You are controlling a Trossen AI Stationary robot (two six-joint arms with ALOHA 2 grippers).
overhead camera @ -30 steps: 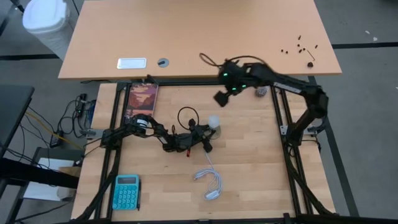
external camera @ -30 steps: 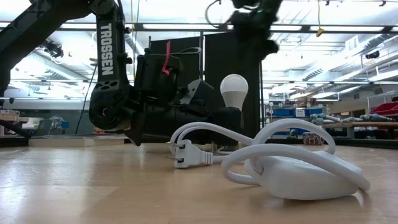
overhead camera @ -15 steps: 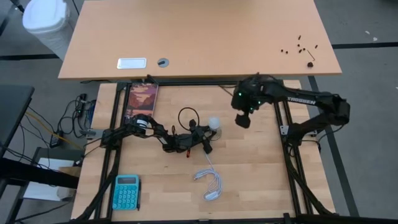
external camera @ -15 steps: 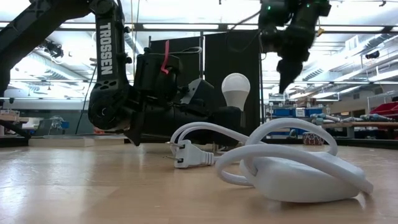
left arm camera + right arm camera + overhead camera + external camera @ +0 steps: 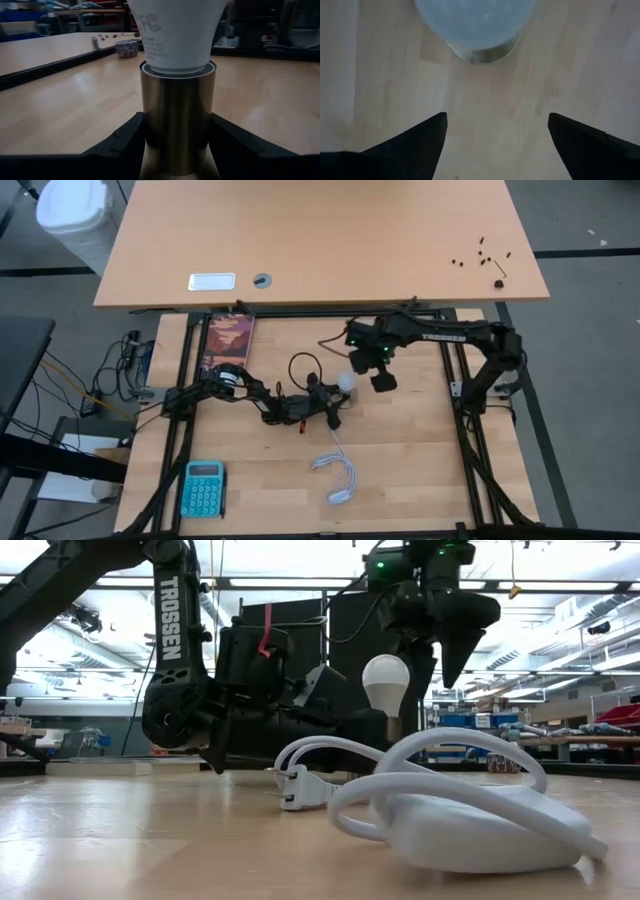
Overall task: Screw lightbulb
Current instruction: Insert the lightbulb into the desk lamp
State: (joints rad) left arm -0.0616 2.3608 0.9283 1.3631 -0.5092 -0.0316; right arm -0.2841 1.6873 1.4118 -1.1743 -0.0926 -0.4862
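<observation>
Bulb [image 5: 385,680]: upright in brass socket [image 5: 177,120] at mid worktop [image 5: 420,450]. Left gripper [image 5: 175,137]: fingers clamped on socket. Right gripper [image 5: 430,650]: newly swung in from the rear edge, fingers spread, just beside and above bulb; gripping and twisting looks next.

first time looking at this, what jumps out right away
The white lightbulb stands upright in a brass-coloured socket near the middle of the table, and the left gripper clamps that socket from both sides. The right gripper hangs just above and beside the bulb with its jaws spread wide, gripping nothing. Nearer the low camera, a white cord with a plug lies coiled on the wood.
</observation>
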